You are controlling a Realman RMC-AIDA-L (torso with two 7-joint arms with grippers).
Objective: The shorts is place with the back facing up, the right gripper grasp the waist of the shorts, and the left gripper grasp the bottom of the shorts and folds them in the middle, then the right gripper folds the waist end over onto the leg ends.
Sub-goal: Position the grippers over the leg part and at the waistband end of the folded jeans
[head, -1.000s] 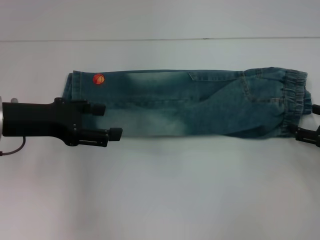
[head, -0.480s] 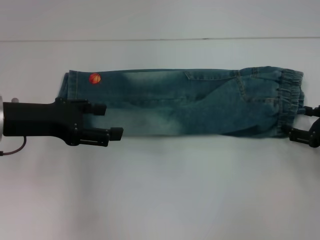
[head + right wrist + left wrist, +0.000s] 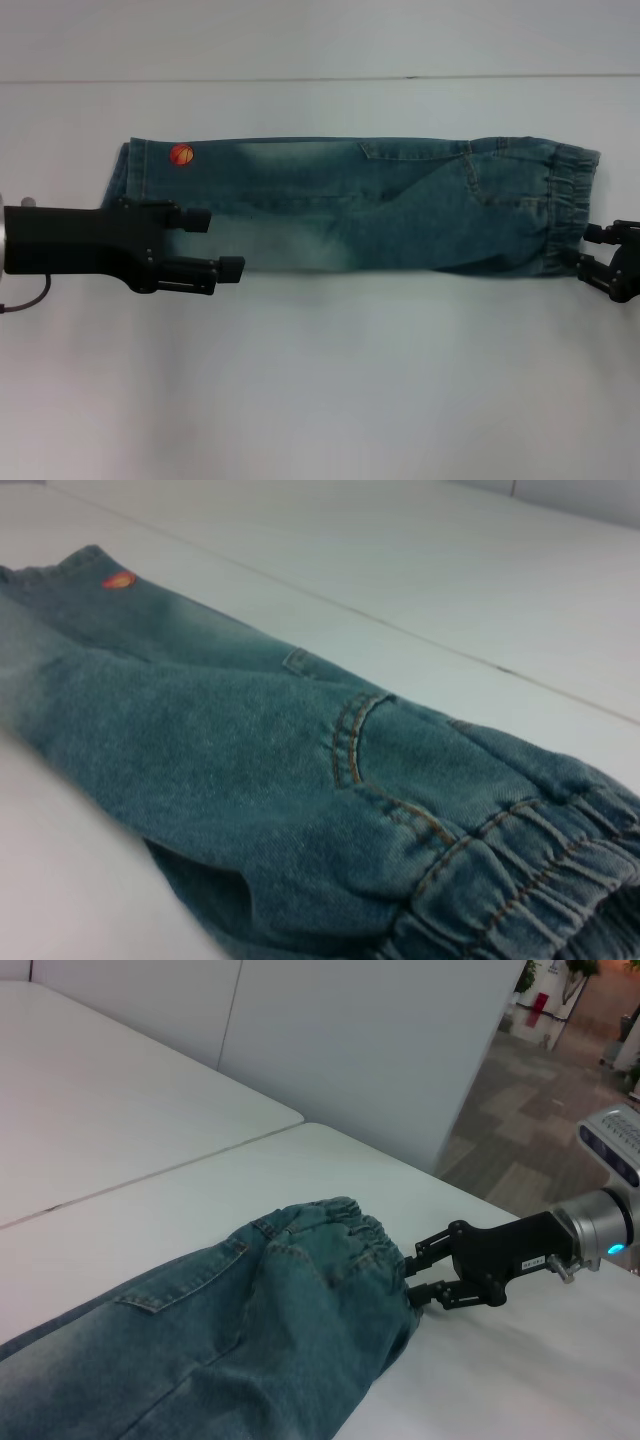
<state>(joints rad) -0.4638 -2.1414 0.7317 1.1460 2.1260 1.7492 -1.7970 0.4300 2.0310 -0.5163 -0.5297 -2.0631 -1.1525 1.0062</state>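
The denim shorts (image 3: 370,205) lie folded lengthwise on the white table (image 3: 320,380), a back pocket showing. The leg ends with an orange patch (image 3: 181,154) point left and the elastic waist (image 3: 570,200) points right. My left gripper (image 3: 215,243) is open over the leg end's near edge, with nothing between its fingers. At the waist's near corner, my right gripper (image 3: 583,245) is closing, its fingertips touching the waistband edge. The left wrist view shows that right gripper (image 3: 412,1280) against the gathered waist (image 3: 350,1225). In the right wrist view the waistband (image 3: 530,880) fills the near corner.
A seam (image 3: 320,78) crosses the table behind the shorts. A white partition wall (image 3: 350,1040) stands past the table, with carpeted floor (image 3: 540,1080) beyond it.
The shorts have slid to the left on the table. My right gripper has moved left with them, staying at the waist. The left arm has not moved.
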